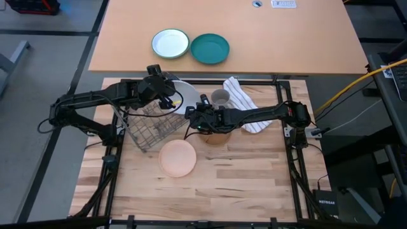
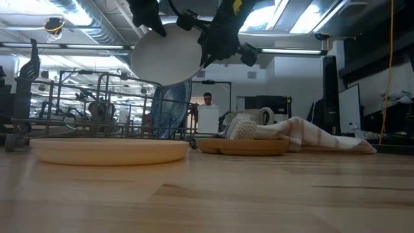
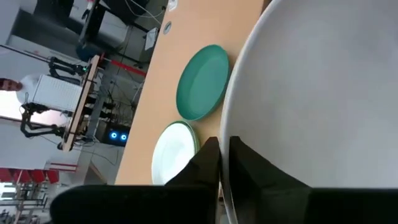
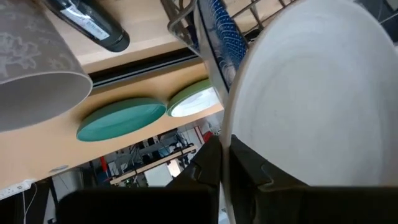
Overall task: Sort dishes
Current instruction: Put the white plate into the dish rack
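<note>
Left gripper (image 3: 224, 158) pinches the rim of the pale plate (image 2: 165, 55) above the rack (image 1: 149, 130); right gripper (image 4: 225, 155) pinches it likewise. Blue dotted plate (image 2: 173, 110) stands racked — pink plate (image 1: 177, 158) lies in front — wooden plate (image 2: 242, 147) is mostly hidden under the right arm.

White plate (image 2: 165, 55); salmon-pink plate (image 1: 177, 158); blue, pale-dotted plate (image 4: 225, 34); brown wooden plate (image 2: 244, 147); teal plate (image 1: 210, 48); green-rimmed white plate (image 1: 170, 43); striped towel (image 1: 245, 98); grey cup (image 1: 220, 98).

Wooden table (image 1: 241, 178) under pink plate (image 1: 177, 158)
</note>
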Robot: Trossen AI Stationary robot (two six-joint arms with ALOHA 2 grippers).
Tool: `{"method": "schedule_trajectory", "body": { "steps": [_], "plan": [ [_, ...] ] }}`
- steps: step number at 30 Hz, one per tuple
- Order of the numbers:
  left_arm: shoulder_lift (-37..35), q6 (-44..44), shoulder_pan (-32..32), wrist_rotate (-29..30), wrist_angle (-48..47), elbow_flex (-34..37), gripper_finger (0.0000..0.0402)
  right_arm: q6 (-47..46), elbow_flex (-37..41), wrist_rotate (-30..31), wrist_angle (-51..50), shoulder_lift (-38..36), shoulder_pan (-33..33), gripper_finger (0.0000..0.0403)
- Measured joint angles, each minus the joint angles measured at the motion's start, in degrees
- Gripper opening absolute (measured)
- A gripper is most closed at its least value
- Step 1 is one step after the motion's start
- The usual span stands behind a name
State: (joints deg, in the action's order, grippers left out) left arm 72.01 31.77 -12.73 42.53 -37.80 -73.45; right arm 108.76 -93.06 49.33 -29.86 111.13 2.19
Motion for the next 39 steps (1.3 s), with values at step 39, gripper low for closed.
{"method": "schedule_trajectory", "body": {
  "steps": [39],
  "plan": [
    [-8.7,41.8,-8.8,-15.2,-3.4,1.4,0.0000,-38.4,0.0,18.5,6.1,0.0,11.1,0.0163]
  ]
}}
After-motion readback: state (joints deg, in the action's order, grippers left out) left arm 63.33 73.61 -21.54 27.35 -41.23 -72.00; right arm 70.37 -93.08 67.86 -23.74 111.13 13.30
